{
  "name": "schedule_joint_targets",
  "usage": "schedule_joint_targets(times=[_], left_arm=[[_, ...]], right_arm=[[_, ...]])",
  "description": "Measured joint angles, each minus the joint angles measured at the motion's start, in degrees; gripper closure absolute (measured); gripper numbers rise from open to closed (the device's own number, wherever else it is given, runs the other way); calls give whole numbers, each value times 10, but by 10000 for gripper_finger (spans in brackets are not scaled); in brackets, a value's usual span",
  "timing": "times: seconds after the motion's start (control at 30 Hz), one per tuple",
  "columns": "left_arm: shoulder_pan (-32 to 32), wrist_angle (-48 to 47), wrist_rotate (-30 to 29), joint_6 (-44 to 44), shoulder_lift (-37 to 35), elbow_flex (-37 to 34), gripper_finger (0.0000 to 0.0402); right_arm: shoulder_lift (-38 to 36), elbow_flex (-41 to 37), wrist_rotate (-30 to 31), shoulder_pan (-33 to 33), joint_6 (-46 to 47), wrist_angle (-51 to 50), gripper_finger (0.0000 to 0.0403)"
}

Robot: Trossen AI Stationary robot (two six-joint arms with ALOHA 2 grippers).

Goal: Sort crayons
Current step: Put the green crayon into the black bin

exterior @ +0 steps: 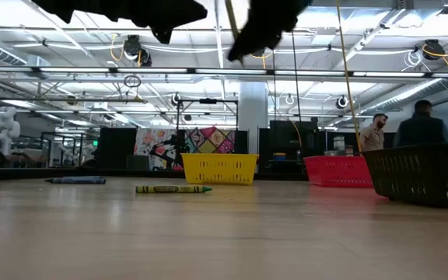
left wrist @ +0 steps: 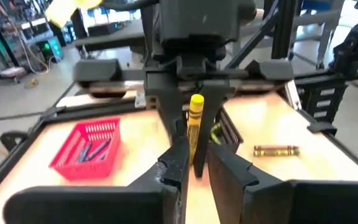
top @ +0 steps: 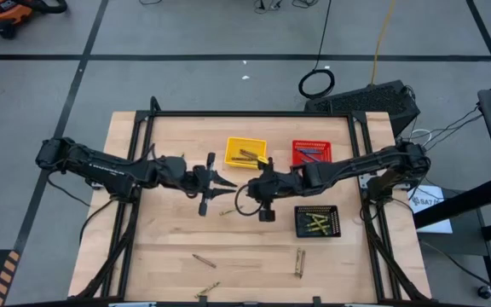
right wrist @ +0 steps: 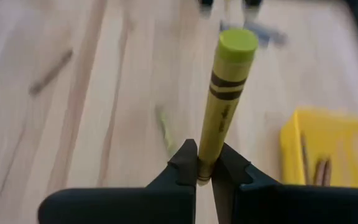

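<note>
Two claws meet above the middle of the worktop point(top: 169, 247), tip to tip, with one yellow-olive crayon point(right wrist: 224, 99) between them. The right claw point(right wrist: 202, 167) is pressed together on the crayon's lower end, and the stick stands up out of its fingertips, slightly tilted. The left claw point(left wrist: 194, 165) sits around the same crayon with its fingers a little apart; whether they touch the wrapper I cannot tell, so the hold looks to belong to the right arm.

Other crayons are scattered. Some lie in the yellow basket point(top: 245, 153), some in the red basket point(top: 313, 153) and some in the black basket point(top: 318, 221). Loose crayons rest on the bare wood near the front edge point(top: 300, 263), and one wrapped crayon point(exterior: 173, 189) lies flat in the low view.

A crayon of this kind is probably very light and stiff, but waxy and brittle, so a hard squeeze or a sideways knock could snap it. The paper wrapper likely gives better friction than bare wax. Pinching at one end, as here, leaves a long lever that may swing or slip. A hold nearer the middle of the wrapped part would steady it for lowering into a basket.
</note>
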Motion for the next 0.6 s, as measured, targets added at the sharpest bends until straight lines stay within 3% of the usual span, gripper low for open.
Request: schedule_joint_targets(times=[0.23,0.43,0.6], left_arm=[[0,-45,-21,-3,0,0,336],[0,-63,-27,-4,0,0,336],[0,-79,-27,-5,0,0,336]], right_arm=[[0,0,-2,27,99,-152,400],[0,0,-60,60,168,-236,398],[0,0,-61,93,218,-311,397]])
